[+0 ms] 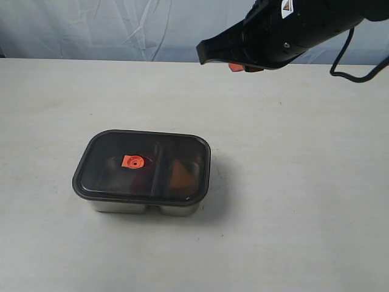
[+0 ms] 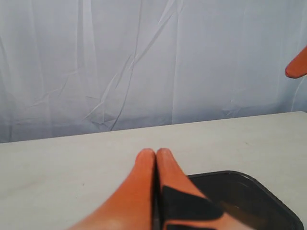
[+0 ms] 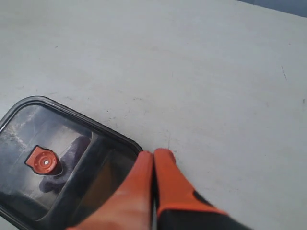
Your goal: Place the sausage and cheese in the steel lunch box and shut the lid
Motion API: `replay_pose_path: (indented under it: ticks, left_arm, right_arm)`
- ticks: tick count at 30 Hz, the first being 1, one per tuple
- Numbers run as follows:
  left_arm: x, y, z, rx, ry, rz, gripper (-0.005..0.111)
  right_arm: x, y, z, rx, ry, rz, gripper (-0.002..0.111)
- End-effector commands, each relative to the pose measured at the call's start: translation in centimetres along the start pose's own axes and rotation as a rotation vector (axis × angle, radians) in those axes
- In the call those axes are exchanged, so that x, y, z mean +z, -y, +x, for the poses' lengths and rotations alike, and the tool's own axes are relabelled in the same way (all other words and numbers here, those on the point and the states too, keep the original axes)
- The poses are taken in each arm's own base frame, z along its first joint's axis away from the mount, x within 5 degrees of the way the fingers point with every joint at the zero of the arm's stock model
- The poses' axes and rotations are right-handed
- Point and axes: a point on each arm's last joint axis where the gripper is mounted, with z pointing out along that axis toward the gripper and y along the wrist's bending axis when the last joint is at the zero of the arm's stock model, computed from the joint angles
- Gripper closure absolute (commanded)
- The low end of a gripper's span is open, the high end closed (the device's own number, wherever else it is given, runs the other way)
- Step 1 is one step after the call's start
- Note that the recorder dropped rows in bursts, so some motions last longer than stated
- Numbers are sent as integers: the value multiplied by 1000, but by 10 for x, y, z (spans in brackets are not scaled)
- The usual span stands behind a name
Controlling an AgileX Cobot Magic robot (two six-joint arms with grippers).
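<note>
Exterior view, right tool aloft, jaws together

The left gripper and right gripper have jaws pressed together, the right arm raised.

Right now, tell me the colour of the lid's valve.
The valve is orange, clearest in the right wrist view.

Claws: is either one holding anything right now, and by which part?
Nothing is held. The left claw and the right claw are both shut and empty, neither touching the lid, which sits on the steel lunch box.
</note>
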Motion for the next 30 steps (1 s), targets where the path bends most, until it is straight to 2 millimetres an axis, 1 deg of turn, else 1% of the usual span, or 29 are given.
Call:
replay_pose_path:
  ticks: [1, 11, 13, 15, 17, 19, 21, 22, 24, 25, 28, 30]
  left_arm:
    - [-2, 1, 0, -8, 18, 9, 107]
    - [-2, 1, 0, -8, 18, 11, 107]
    - [-2, 1, 0, -6, 18, 11, 107]
    - [-2, 0, 0, 22, 17, -7, 107]
    - [-2, -1, 0, 19, 16, -16, 107]
    - [-2, -3, 1, 15, 14, -39, 107]
    - [-2, -6, 1, 11, 12, -70, 107]
    - [-2, -8, 1, 11, 10, -89, 107]
    - [-2, -10, 0, 11, 11, -109, 107]
    - [-2, -10, -1, 11, 15, -116, 107]
    - [-3, -10, -7, 25, 30, -126, 107]
    - [-3, -10, -11, 70, 36, -123, 107]
  right_arm:
    - [-2, 1, -1, 0, 18, -1, 109]
    - [-2, 0, -1, 16, 19, -14, 109]
    - [-7, 0, 0, -9, 42, -6, 109]
    - [-16, -8, 3, -28, 81, -35, 109]
    - [-32, -17, 9, -52, 140, -78, 109]
    - [-52, -26, 18, -78, 203, -128, 109]
    - [-73, -28, 29, -223, 268, -123, 109]
    - [-83, -26, 32, -261, 301, -120, 109]
    - [-105, -20, 42, -256, 367, -132, 109]
    - [-113, -17, 47, -243, 380, -136, 109]
    - [-134, 0, 74, -179, 417, -138, 109]
    - [-140, 15, 98, -80, 424, -126, 109]
